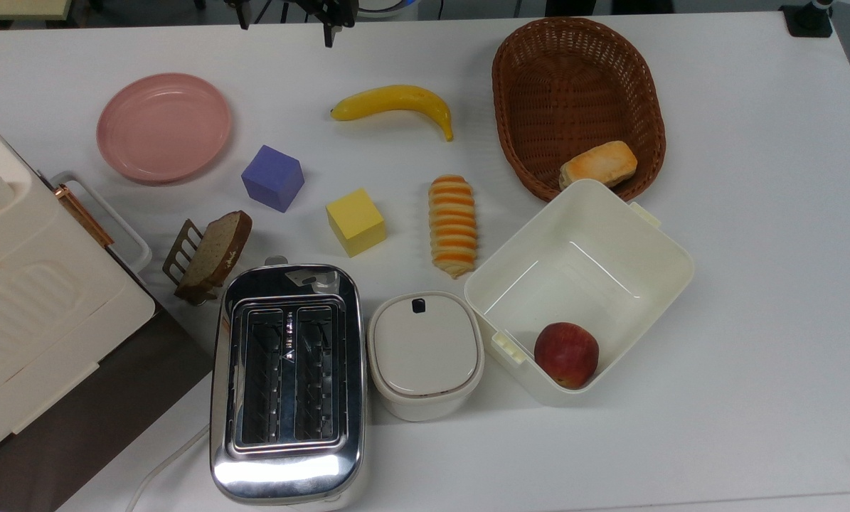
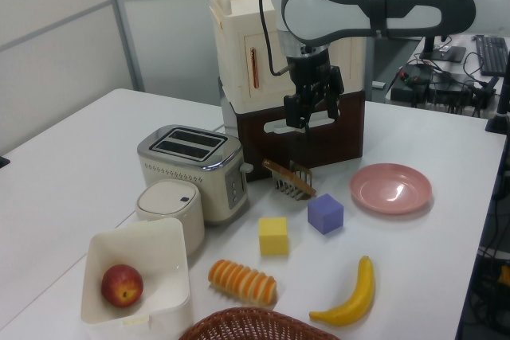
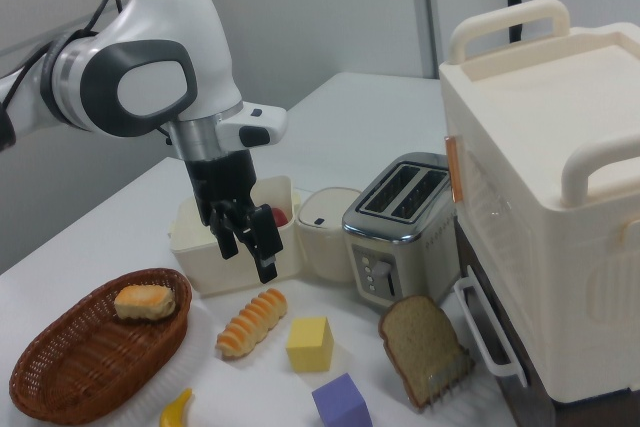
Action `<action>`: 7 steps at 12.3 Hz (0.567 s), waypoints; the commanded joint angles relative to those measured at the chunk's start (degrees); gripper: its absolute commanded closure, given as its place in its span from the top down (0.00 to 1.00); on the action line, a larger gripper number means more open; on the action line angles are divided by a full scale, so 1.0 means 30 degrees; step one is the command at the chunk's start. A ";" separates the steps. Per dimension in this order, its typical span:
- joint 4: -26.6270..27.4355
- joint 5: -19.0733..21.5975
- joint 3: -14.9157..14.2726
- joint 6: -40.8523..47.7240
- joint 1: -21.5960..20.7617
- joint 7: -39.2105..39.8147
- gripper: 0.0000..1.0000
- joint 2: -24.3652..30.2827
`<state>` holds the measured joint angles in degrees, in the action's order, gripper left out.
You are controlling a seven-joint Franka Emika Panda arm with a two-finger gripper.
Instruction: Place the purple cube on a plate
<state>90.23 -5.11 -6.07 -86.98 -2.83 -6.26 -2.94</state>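
Note:
The purple cube (image 1: 272,178) (image 2: 325,213) (image 3: 342,402) rests on the white table, just off the rim of the pink plate (image 1: 163,126) (image 2: 391,188), toward the top view's right. The plate holds nothing. My gripper (image 2: 311,119) (image 3: 248,262) hangs in the air well above the table, open, with nothing between its fingers. In the top view two dark fingertips show at the upper edge, beyond the cube and banana.
A yellow cube (image 1: 355,222), a striped pastry (image 1: 453,224) and a banana (image 1: 396,101) lie near the purple cube. A bread slice in a rack (image 1: 211,252), a toaster (image 1: 286,377), a lidded pot (image 1: 425,352), a white bin (image 1: 595,213) with an apple, a wicker basket (image 1: 510,64) and a large cream box (image 1: 26,284) surround them.

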 commanded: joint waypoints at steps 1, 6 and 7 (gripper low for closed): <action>0.0480 0.0150 0.0003 -0.0539 0.0268 0.0387 1.00 0.0511; 0.0187 -0.0026 0.0120 -0.0421 0.0241 0.0505 1.00 0.0423; 0.0158 -0.0026 0.0121 -0.0450 0.0241 0.0476 1.00 0.0394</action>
<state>89.93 -5.11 -6.00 -86.98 -2.28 -6.02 -2.94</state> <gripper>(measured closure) 0.000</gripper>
